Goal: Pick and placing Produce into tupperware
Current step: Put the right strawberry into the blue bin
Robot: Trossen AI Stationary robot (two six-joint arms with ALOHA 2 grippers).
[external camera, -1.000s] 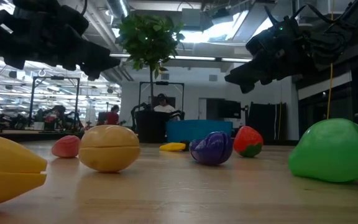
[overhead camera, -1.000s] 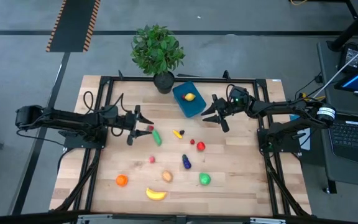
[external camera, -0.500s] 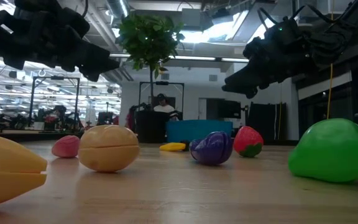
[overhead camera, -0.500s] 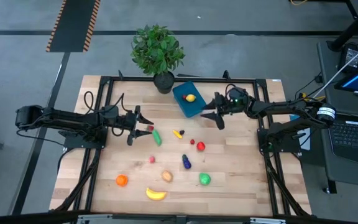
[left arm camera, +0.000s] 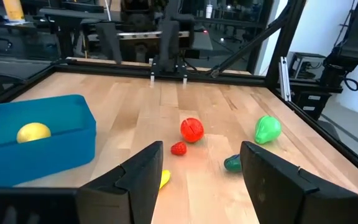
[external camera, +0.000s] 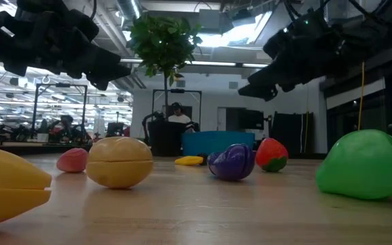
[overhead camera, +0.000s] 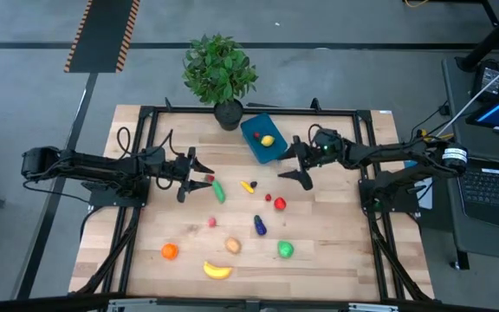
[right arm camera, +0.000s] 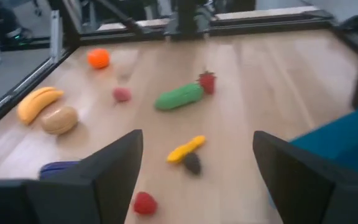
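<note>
The blue tupperware (overhead camera: 262,139) stands on the table at the back, beside the plant pot, with a yellow lemon (overhead camera: 267,139) lying inside. The other produce lies loose on the wooden table: cucumber (overhead camera: 218,191), small yellow piece (overhead camera: 249,185), strawberry (overhead camera: 279,204), eggplant (overhead camera: 259,225), potato (overhead camera: 233,246), orange (overhead camera: 170,251), banana (overhead camera: 217,270), green fruit (overhead camera: 285,250). My right gripper (overhead camera: 294,165) hangs open and empty just right of the tupperware's near end, above the table. My left gripper (overhead camera: 199,176) stands open and empty just left of the cucumber.
A leafy potted plant (overhead camera: 220,74) stands at the table's far edge next to the tupperware. A black frame (overhead camera: 154,111) runs round the table top. Bare wood lies between the strawberry and the table's right edge.
My right gripper has drifted a little toward the table's left and near edges, away from the tupperware's right side, and its fingers stand wider apart than before. The lemon has stayed in the tupperware.
</note>
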